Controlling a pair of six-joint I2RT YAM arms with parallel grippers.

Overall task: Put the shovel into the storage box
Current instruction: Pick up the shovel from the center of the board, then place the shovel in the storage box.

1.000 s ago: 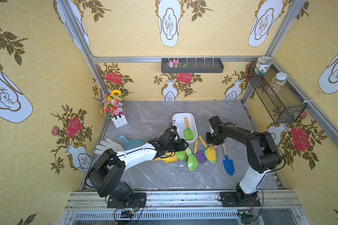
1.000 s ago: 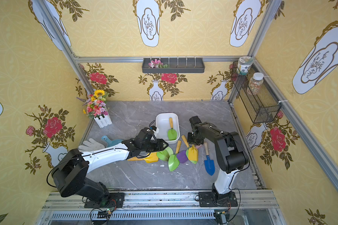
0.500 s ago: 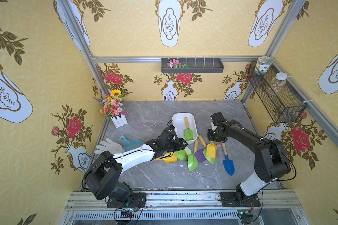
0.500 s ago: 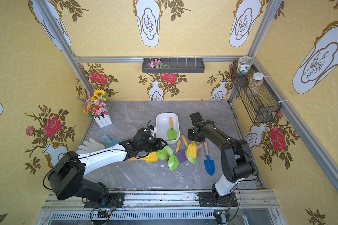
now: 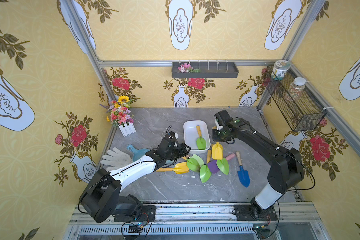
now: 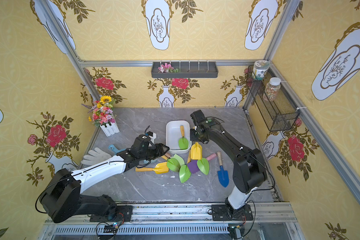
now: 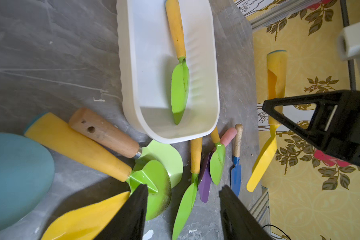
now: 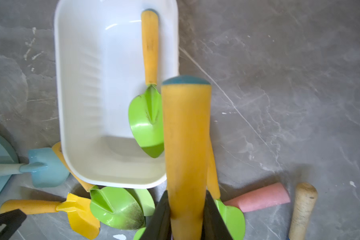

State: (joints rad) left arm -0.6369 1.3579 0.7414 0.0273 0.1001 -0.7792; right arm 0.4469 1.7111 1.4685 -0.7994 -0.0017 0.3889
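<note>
**Item 1. Right gripper**: the jaws were clamped tight on the handle of the yellow shovel, low down near the blade. The teal-capped end pointed away from the robot's base. In both top views the shovel was lifted off the table, just beside the storage box and outside its rim.

**Item 2. Storage box**: white, standing on the table. It held one green shovel lying lengthwise along the side nearer the right arm. The other half of the floor was bare.

**Item 3. Left gripper**: the jaws were roughly half open and held nothing. It hung low over the loose shovels.

**Item 4. Loose shovels**: a heap of green, yellow, purple and blue ones lay at the box's near end.

**Step in hand (judged):** carrying, with the shovel grasped and raised but not yet over the box.

**Next move (judged):**
- Shift the shovel sideways over the bare half of the box.
- Keep it lengthwise, since the box looked barely one shovel long.
- Lower it clear of the green shovel and the rim.
- Open the jaws.
</note>
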